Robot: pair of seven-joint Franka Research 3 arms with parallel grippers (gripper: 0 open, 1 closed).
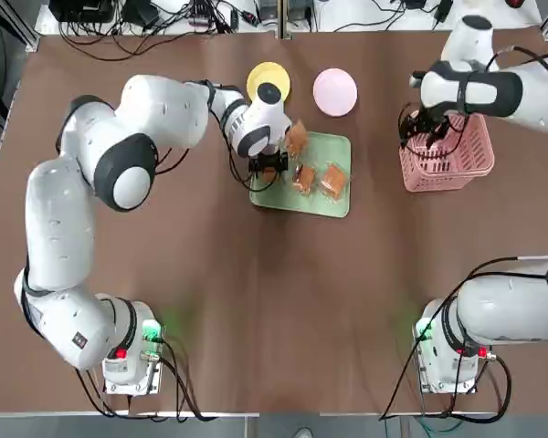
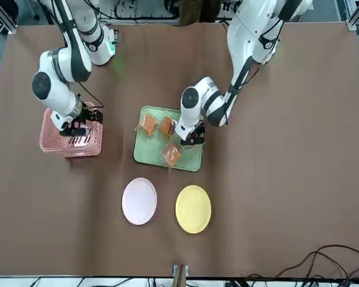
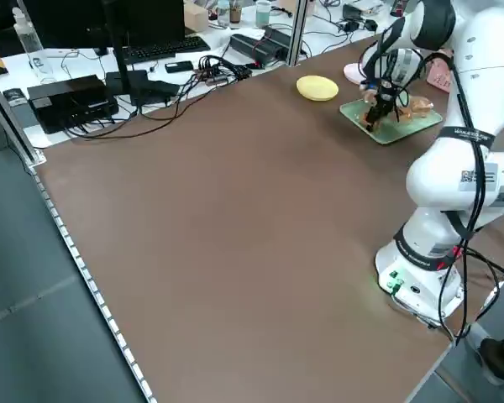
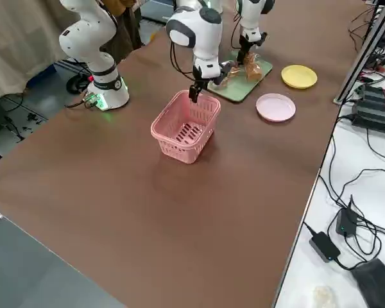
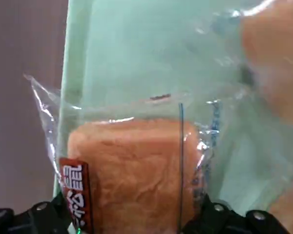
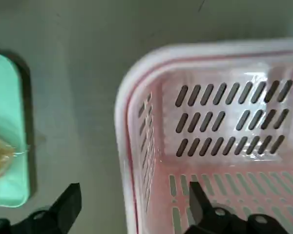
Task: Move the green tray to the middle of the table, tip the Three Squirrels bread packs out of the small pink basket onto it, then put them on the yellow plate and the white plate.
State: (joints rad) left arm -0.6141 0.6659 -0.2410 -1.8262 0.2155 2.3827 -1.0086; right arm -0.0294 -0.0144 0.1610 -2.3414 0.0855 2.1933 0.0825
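The brown counter (image 1: 210, 319) spreads out beneath both arms; the green tray (image 1: 320, 201) lies near its middle, the lattice-walled pink basket (image 1: 475, 151) on the tray's right. Over the tray's left edge, the left gripper (image 5: 134, 207) has its jaws spread astride a clear-wrapped bread pack (image 5: 132, 170); whether they touch it, one cannot tell. The right gripper (image 6: 136, 187), right of the tray, stands with jaws apart astride the basket's wall.

The step looks to be picking up the first pack; the left jaws should close gently on the bread's sides, since it may crush, and catch more than loose wrapper; a straight lift would spare the neighbouring packs. Counted: four packs, all on the tray; one tray; one basket; two plates beyond the tray, one yellow plate (image 1: 272, 75), one white plate (image 1: 335, 92).
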